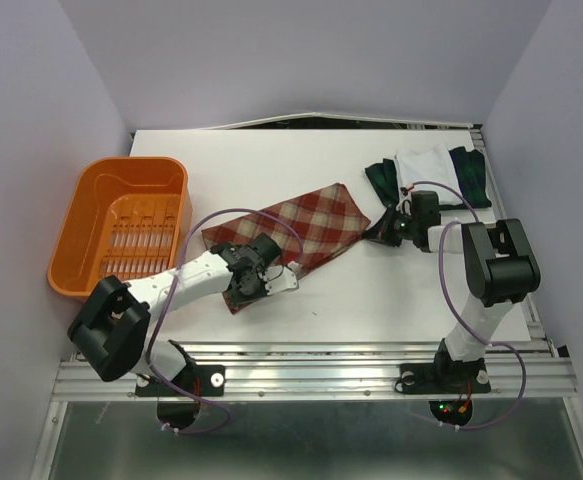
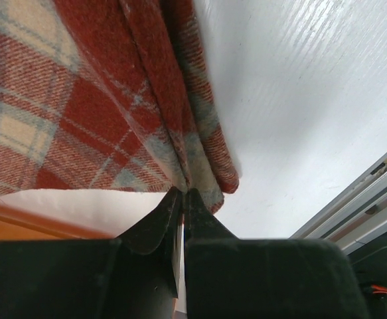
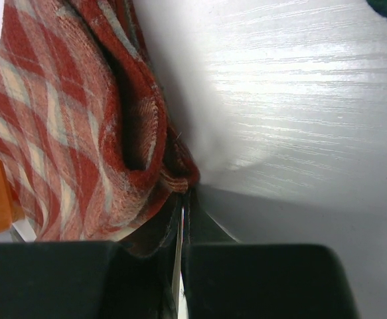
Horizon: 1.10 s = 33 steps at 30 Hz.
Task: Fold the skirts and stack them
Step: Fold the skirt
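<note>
**tomk:** What are the left jaws up to?

**rigwatcher:** Pinched together on the near edge of the red plaid skirt. On the wrist cam the folded hem runs straight into the tips (barely a sliver between them).

**tomk:** And the right jaws?

**rigwatcher:** Same deal, closed down on that skirt's near-right corner. The cloth bunches into a thick fold just above the tips.

**tomk:** So where does the skirt sit?

**rigwatcher:** In the middle of the white worktop, laid out on a slant. The left jaws have the near-left end and the right jaws have the near-right corner. I can't tell whether either end is off the surface.

**tomk:** And the other two?

**rigwatcher:** They're at the back right, just past the right jaws. The white skirt lies on top of the green plaid skirt, with green poking out on both sides. The orange basket is over on the left, near the red one's end but not touching it.
</note>
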Tool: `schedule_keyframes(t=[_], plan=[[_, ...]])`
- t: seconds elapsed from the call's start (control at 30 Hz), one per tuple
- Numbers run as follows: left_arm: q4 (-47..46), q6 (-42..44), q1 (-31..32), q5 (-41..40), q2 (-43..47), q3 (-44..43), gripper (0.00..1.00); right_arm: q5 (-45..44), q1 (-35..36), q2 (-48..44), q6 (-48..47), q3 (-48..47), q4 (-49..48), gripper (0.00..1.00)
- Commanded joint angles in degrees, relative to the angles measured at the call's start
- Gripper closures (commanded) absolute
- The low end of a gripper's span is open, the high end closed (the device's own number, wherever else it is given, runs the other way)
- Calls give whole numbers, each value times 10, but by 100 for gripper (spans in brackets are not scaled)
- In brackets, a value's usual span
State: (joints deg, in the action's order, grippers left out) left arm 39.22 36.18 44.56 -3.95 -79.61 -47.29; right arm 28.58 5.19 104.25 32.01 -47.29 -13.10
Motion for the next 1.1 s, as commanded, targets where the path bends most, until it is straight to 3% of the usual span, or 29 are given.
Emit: schedule_keyframes(t=[0.0, 0.97, 1.07], plan=[[51, 5, 1, -19, 23, -15, 100, -19, -9, -9, -4, 17, -7, 99], [34, 16, -3, -21, 33, 46, 100, -10, -19, -19, -14, 26, -3, 99], [23, 9, -4, -26, 23, 40, 89, 3, -19, -19, -20, 26, -1, 99]])
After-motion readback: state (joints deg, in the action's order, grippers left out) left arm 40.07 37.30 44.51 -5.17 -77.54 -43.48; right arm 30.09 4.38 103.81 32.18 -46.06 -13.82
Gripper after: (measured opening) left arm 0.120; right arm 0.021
